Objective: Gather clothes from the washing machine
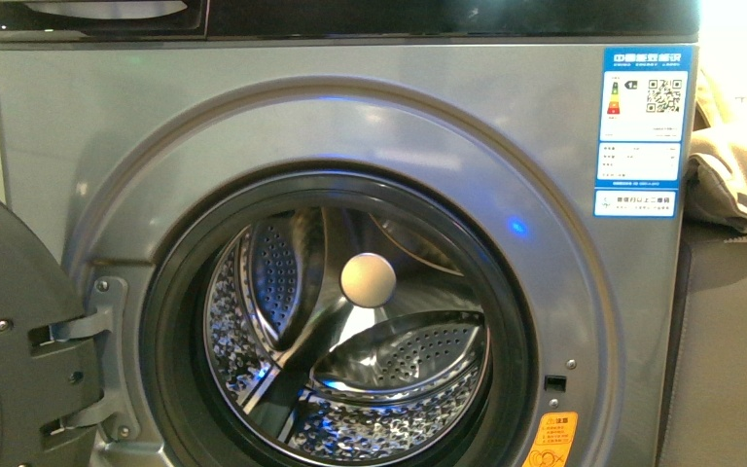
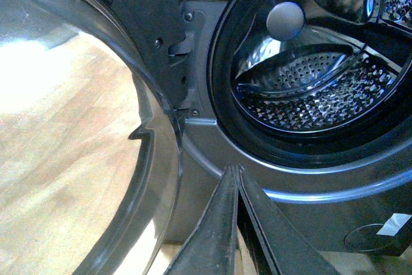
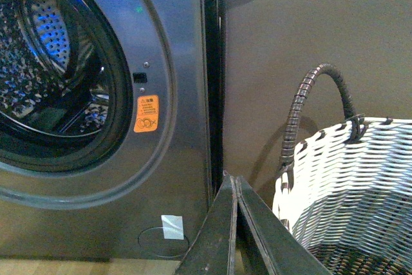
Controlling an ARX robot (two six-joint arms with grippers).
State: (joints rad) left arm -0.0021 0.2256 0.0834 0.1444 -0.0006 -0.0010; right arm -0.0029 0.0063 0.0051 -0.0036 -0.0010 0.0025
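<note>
The silver-grey washing machine (image 1: 350, 126) fills the front view, its round door (image 1: 10, 350) swung open to the left. The perforated steel drum (image 1: 350, 360) shows bare metal; no clothes are in view in it. My left gripper (image 2: 235, 170) is shut and empty, low in front of the machine (image 2: 212, 178) between the open door (image 2: 96, 159) and the drum mouth (image 2: 315, 88). My right gripper (image 3: 232, 180) is shut and empty, low by the machine's right front corner (image 3: 187, 127), near the basket. Neither arm shows in the front view.
A white-and-grey woven basket (image 3: 347, 178) with a dark handle (image 3: 322, 94) stands right of the machine, against a dark panel (image 3: 302, 30). Beige fabric (image 1: 739, 165) lies on a surface to the machine's right. The floor (image 2: 58, 159) is light wood.
</note>
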